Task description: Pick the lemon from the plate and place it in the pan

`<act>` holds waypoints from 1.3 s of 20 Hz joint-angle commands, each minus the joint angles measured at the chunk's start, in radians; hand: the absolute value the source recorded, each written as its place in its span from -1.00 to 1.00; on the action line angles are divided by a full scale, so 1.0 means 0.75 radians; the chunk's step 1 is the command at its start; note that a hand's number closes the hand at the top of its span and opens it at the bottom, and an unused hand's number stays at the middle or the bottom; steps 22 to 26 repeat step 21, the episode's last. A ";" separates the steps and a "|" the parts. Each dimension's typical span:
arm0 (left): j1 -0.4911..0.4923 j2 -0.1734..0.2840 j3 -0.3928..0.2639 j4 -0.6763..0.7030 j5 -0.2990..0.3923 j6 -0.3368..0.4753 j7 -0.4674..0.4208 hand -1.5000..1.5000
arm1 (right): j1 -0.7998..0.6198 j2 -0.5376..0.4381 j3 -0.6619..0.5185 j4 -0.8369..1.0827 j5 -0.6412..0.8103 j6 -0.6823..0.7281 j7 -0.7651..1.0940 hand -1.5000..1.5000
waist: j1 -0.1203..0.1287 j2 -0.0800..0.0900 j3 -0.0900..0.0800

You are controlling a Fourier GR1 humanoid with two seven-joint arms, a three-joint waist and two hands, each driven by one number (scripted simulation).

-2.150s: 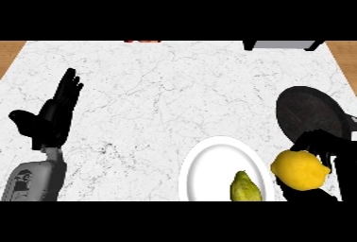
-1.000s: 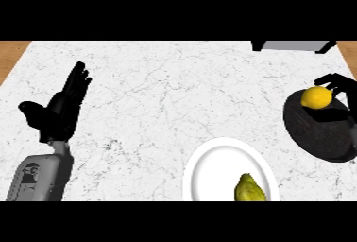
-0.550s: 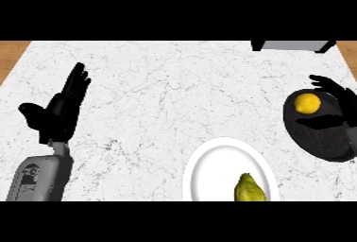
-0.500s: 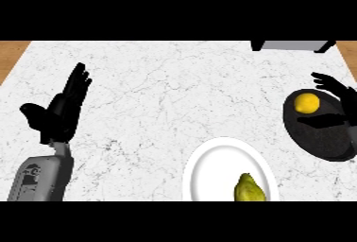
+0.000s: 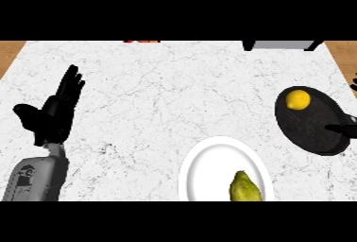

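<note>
Left hand: at the view's left, fingers straight and together, pointing up and slightly right, thumb spread out to the left; nothing held; resting above the counter.
Left forearm: grey, rising from the lower left corner, tilted a little to the right toward the wrist.
Right hand: fingertips at the right edge, level with the pan's top, thumb reaching in over the pan's right part; spread well apart, so open; apart from the lemon.
Lemon: yellow, round, lying inside the pan at its upper left part, free of any hand.
Pan: black, round, at the counter's right side, handle pointing right toward the edge of the view.
Plate: white, near the lower middle, just left of and below the pan, cut off at the bottom.
Pear: yellow-green, pointed end up, lying on the plate's lower right part, partly cut off.
Counter: white marble with grey veins, wooden floor showing at the upper corners.
Far edge: grey and black object at upper right, small red thing at upper middle, both too cut off to identify.
</note>
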 commanded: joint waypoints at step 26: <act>0.120 0.011 -0.004 -0.137 0.005 -0.009 0.046 0.00 | 0.753 -0.286 -0.031 -0.455 -0.391 0.664 -0.193 -1.00 | -0.040 -0.020 -0.004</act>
